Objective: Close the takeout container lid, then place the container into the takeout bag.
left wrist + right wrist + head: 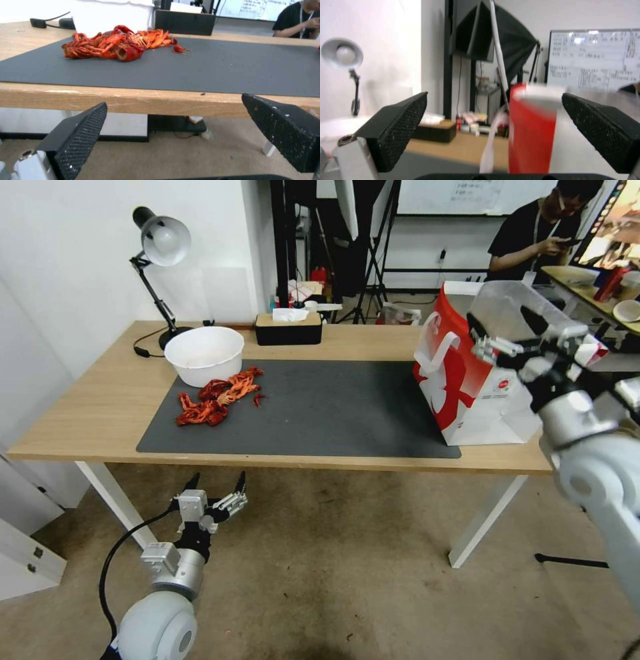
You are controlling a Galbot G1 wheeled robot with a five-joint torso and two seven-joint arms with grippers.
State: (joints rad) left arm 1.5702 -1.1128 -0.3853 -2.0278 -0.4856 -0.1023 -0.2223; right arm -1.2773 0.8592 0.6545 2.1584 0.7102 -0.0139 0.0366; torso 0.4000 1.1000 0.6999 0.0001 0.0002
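Right hand (510, 337): raised beside the top of the takeout bag, fingers spread wide, nothing held between them. In the right wrist view the two black textured fingers (395, 130) are seen well apart, with the bag's red side between and beyond them.

The large boxy paper takeout bag (467, 380), red side with a white handle and white side with a small logo, is stood upright at the right end of the dark grey mat (320, 407), its clear plastic liner raised above the rim. The small clear takeout container cannot be made out; whether it lies inside the bag cannot be told.

Left hand (217, 493): held low, in front of and below the near edge of the light wooden counter (100, 400), fingers parted and empty. In the left wrist view its fingers (80, 135) are seen apart below the counter edge.

On the mat's left part a heap of red-orange crayfish shells (217, 397) is spread, touching or just beside a white round bowl (203, 353). Behind are placed a grey desk lamp (160, 243) and a black tissue box (288, 328).
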